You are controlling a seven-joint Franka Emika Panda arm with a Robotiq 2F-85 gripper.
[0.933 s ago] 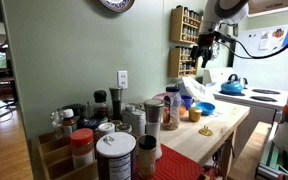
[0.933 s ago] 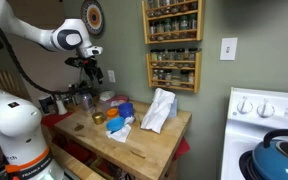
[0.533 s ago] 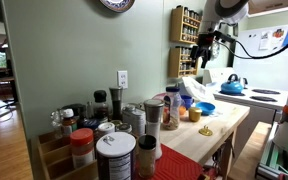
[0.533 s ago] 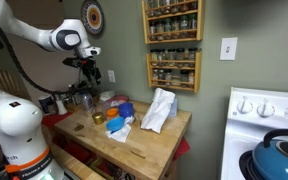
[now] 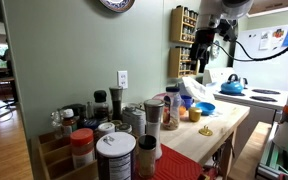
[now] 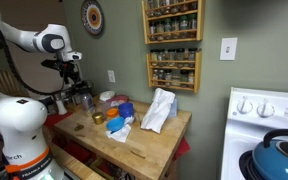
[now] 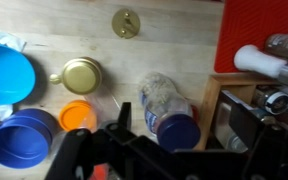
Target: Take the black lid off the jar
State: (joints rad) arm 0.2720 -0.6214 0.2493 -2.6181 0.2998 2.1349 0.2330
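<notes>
Black lid (image 5: 172, 89), atop tall pale jar (image 5: 172, 106)

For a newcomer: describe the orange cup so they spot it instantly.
In the wrist view, find the wooden countertop. Toward the picture's left, the orange cup sits below the gold lid, beside the dark blue bowl; it is the only orange dish.

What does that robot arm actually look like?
The arm is smooth and white, made of rounded tube-like segments with dark rings at the joints. Its claw is black, and a black cable loops alongside it.
</notes>
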